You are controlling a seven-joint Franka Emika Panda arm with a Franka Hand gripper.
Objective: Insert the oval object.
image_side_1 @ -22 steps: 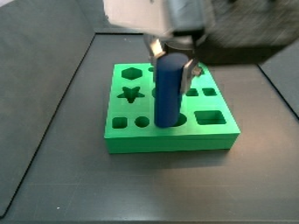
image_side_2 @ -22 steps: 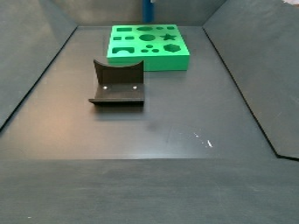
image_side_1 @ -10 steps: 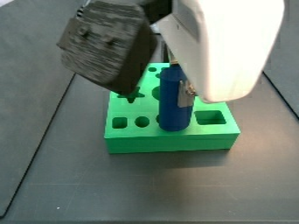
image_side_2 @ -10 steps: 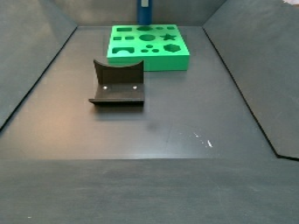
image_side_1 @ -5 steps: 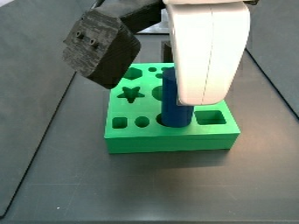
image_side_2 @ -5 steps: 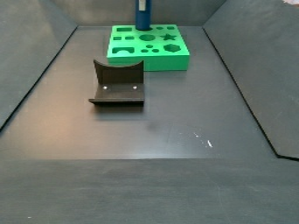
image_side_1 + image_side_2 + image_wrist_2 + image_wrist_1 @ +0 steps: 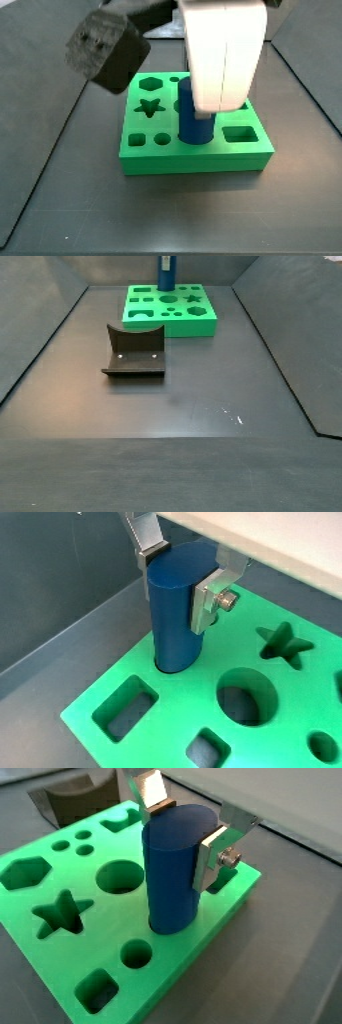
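Observation:
The oval object is a tall glossy blue peg (image 7: 171, 868). It stands upright with its lower end in a hole near one edge of the green block (image 7: 54, 948). My gripper (image 7: 183, 823) is shut on the peg's top, a silver finger pressed on each side. Both wrist views show this grip, the other showing the gripper (image 7: 181, 572) on the peg (image 7: 177, 617) above the block (image 7: 267, 737). In a side view the arm's white body (image 7: 225, 50) hides the fingers and the peg's left side shows up to its top. The peg (image 7: 166, 274) also shows at the far block (image 7: 174, 314).
The green block (image 7: 201, 155) has star (image 7: 60, 916), hexagon, round and square holes. The fixture (image 7: 134, 351) stands on the dark floor in front of the block and also shows in a wrist view (image 7: 74, 793). Dark walls enclose the floor.
My gripper has come down with the blue peg, and the peg's lower end now stands lower in the green block. The fixture and the block have not moved.

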